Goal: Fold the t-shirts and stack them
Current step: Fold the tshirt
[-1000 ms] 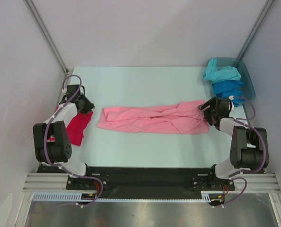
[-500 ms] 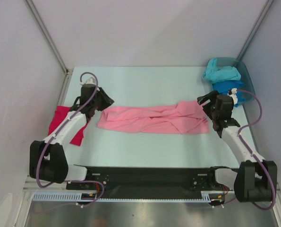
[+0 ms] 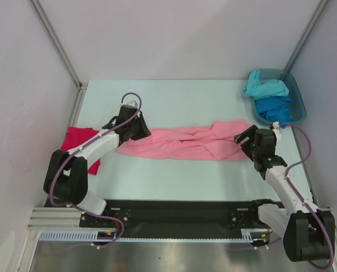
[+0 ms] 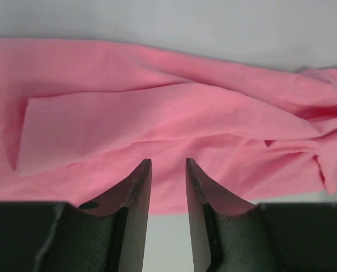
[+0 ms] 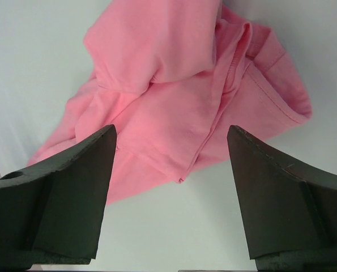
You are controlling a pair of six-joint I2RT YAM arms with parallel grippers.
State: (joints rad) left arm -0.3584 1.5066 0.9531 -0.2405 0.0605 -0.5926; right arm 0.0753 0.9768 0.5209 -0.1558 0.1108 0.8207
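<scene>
We judge the job barely begun. The crimson shirt (image 3: pixel 77 140) lies at the worktop's (image 3: pixel 185 102) left edge, the pink shirt (image 3: pixel 182 143) is a long strip mid-frame, and the turquoise shirt (image 3: pixel 264 88) and blue shirt (image 3: pixel 276 107) wait in the tub (image 3: pixel 298 102), upper right. Our left tool (image 4: pixel 167 163) hovers narrowly parted over the strip; the right tool (image 5: pixel 171 133), spread wide, holds nothing.

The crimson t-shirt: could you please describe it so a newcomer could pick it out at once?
Look at the pale table and go to its left edge. A crumpled crimson t-shirt lies there, just left of the long pink t-shirt stretched across the middle. It is the only dark red cloth; the turquoise t-shirt and the blue t-shirt sit in the teal tub at far right.
</scene>
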